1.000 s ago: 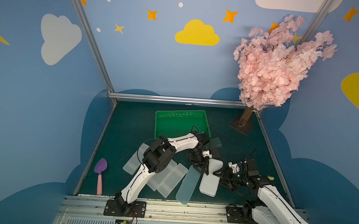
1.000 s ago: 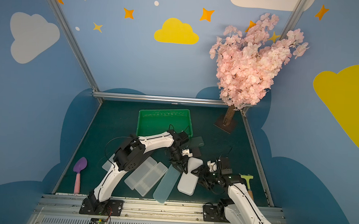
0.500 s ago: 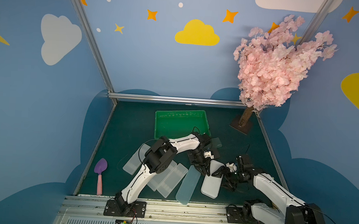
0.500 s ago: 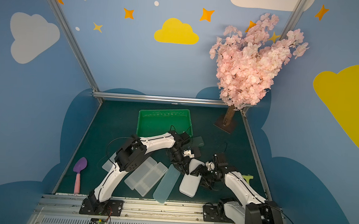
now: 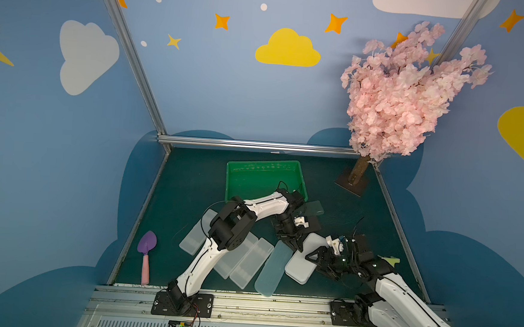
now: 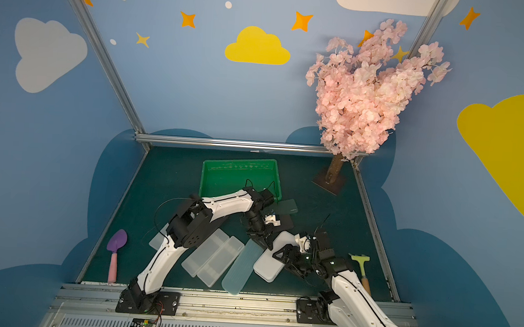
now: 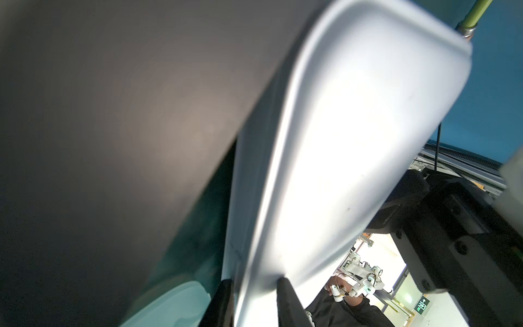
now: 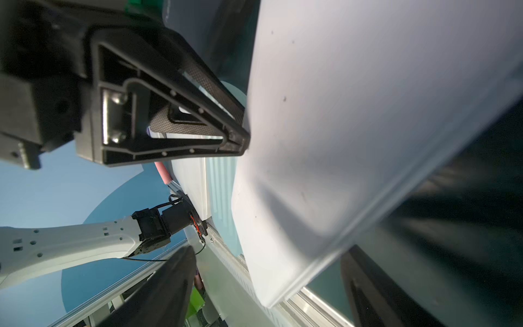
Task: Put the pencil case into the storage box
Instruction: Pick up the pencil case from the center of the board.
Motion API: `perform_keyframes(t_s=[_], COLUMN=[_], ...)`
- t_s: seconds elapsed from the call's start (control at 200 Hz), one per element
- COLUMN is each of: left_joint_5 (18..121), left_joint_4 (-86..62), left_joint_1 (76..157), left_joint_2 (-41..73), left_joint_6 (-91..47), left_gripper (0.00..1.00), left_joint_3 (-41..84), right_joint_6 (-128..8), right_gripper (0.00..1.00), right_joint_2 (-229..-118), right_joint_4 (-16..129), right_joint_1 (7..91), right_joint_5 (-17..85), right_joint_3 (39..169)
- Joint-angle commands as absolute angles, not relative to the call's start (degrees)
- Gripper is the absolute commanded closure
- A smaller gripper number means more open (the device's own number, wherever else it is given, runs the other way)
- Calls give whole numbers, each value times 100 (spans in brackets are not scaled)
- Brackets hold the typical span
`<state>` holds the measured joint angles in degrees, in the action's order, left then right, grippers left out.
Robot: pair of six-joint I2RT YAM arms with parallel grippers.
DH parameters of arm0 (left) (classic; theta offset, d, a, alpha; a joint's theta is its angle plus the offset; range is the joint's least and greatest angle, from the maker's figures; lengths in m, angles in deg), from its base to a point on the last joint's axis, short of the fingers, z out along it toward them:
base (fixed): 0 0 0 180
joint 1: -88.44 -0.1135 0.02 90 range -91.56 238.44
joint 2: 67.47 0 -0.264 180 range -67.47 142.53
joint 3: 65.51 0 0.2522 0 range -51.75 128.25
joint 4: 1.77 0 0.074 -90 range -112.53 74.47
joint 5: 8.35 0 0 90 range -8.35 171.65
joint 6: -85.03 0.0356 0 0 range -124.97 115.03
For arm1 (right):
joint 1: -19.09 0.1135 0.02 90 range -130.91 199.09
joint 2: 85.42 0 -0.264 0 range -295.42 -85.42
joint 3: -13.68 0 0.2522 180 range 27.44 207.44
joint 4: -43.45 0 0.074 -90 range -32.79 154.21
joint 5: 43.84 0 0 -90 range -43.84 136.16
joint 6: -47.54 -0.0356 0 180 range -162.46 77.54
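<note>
Left gripper (image 5: 295,246): pinching the white pencil case (image 5: 302,263) by its left long edge. In the left wrist view, 2 fingers (image 7: 288,300) sit on either side of the case's edge, both against the plastic.

Right gripper (image 5: 315,261): jaws spread wide, reaching in at the same case from the side opposite the left gripper. In the right wrist view, 1 finger (image 8: 164,283) stands clear of the case, with the rail showing in the gap. The other finger is a dark blur, so I can't tell if it makes contact. No grip visible from this side.

The case is outside the storage box (image 5: 253,182), down on the green mat (image 5: 190,197) between the 2 grippers. Can't tell whether it's fully clear of the mat.

The box sits beyond the left gripper's wrist, on the side away from the right gripper and well apart from the case.

- Teal pencil case (image 5: 271,269): just beside the left gripper's fingertips, away from the right gripper. The white case's long edge meets it, touching or overlapping, can't tell which.
- 3 clear pencil cases (image 5: 250,263): past the teal one, partly under the left forearm.
- Dark translucent case (image 5: 314,208): behind the left wrist, near the box corner.
- Green rake (image 6: 359,259): behind the right gripper, beside its forearm.
- Purple shovel (image 5: 146,247): well apart from both grippers, past the left arm.
</note>
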<state>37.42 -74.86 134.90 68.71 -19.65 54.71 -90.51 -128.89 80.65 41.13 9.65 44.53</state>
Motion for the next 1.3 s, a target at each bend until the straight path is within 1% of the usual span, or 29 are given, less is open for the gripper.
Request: perform_keyframes(t_s=[0.0, 0.14, 0.265, 0.395, 0.481, 0.546, 0.636, 0.676, 0.796, 0.921, 1.006, 1.071, 1.166, 1.297], left_joint_5=[3278, 3213, 3168, 3137, 3137, 3147, 3162, 3162, 3299, 3577, 3793, 4000, 4307, 4794], left_joint_4=[-7552, -7547, -7540, -7551, -7553, -7564, -7574, -7577, -7577, -7506, -7557, -7692, -7758, -7908], left_joint_1=[13818, 13824, 13824, 13827, 13823, 13830, 13827, 13823, 13793, 13691, 13604, 13522, 13314, 12798], left_joint_2=[7228, 7250, 7263, 7282, 7280, 7290, 7281, 7272, 7171, 6824, 6480, 6173, 5556, 4605], left_joint_6=[-2143, -2132, -2114, -2111, -2106, -2101, -2103, -2095, -2116, -2180, -2171, -2116, -2138, -2141], left_gripper=[74, 75, 75, 76, 76, 76, 76, 76, 75, 67, 54, 47, 41, 39], left_joint_3=[5438, 5462, 5485, 5492, 5495, 5501, 5504, 5499, 5445, 5307, 5247, 5249, 5154, 5135], right_joint_6=[-8971, -8805, -8664, -8728, -8780, -8743, -8575, -8560, -8665, -8630, -8527, -8495, -8338, -8006], right_gripper=[20, 25, 26, 25, 28, 32, 44, 50, 62, 71, 75, 77, 80, 83], right_joint_2=[-12581, -12540, -12712, -13065, -13284, -13430, -13535, -13511, -13147, -12409, -11793, -11501, -11640, -12407], right_joint_4=[6783, 6929, 6952, 6558, 6341, 6387, 6749, 6909, 7515, 8366, 8791, 9211, 9615, 9413], right_joint_1=[4203, 4327, 4474, 4570, 4611, 4612, 4608, 4609, 4597, 4581, 4588, 4540, 4473, 4451], right_joint_5=[968, 1513, 1915, 1988, 1965, 1900, 1835, 1884, 2263, 2744, 2978, 3078, 2961, 2770], right_joint_3=[4560, 4610, 4736, 4738, 4788, 4881, 5057, 5106, 5169, 5293, 5417, 5665, 6135, 6887])
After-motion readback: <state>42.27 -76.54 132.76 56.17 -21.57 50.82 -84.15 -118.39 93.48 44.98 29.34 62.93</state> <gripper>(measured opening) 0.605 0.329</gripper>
